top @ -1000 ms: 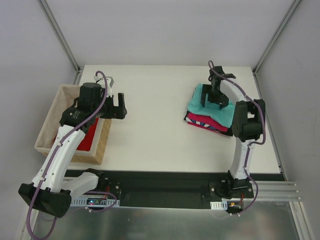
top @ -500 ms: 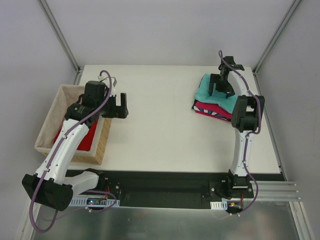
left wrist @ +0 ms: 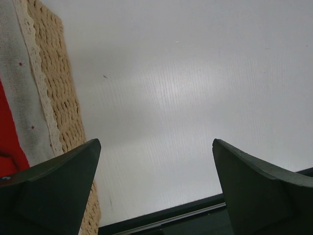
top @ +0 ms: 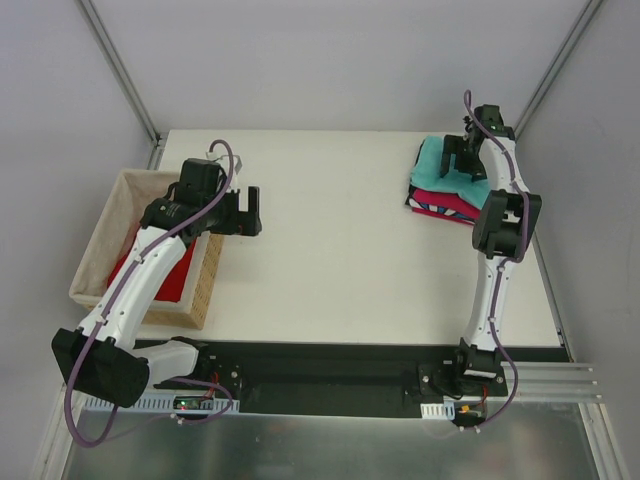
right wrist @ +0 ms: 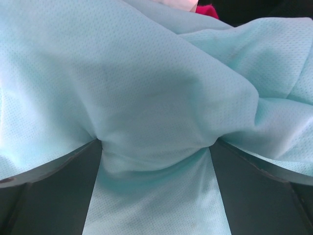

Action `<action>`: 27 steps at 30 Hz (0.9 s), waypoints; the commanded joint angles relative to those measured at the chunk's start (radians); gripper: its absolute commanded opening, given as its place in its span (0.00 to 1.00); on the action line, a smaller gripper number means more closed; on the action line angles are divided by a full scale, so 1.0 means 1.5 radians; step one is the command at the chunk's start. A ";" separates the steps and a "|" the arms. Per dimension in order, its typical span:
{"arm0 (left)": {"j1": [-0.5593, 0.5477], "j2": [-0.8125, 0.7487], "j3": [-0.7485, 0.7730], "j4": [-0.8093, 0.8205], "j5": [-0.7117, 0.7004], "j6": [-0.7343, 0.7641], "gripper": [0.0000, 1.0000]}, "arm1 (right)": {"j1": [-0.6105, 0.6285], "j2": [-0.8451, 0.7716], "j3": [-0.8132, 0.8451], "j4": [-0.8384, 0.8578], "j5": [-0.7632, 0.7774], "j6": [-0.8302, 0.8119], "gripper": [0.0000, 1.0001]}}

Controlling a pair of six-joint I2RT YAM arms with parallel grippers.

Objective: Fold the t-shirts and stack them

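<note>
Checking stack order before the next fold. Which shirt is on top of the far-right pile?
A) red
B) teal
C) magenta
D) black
B: the teal shirt lies uppermost, with the magenta shirt showing beneath its near edge.
</note>
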 commanded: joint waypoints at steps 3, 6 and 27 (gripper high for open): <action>-0.009 -0.033 0.013 0.004 0.007 0.001 0.99 | -0.029 -0.085 -0.026 0.045 0.015 -0.031 0.97; -0.009 -0.051 0.007 0.004 0.013 0.000 0.99 | -0.017 -0.195 -0.073 0.052 0.013 -0.010 0.96; -0.018 -0.154 -0.038 0.006 0.015 0.002 0.99 | 0.058 -0.672 -0.626 0.097 0.190 0.210 0.97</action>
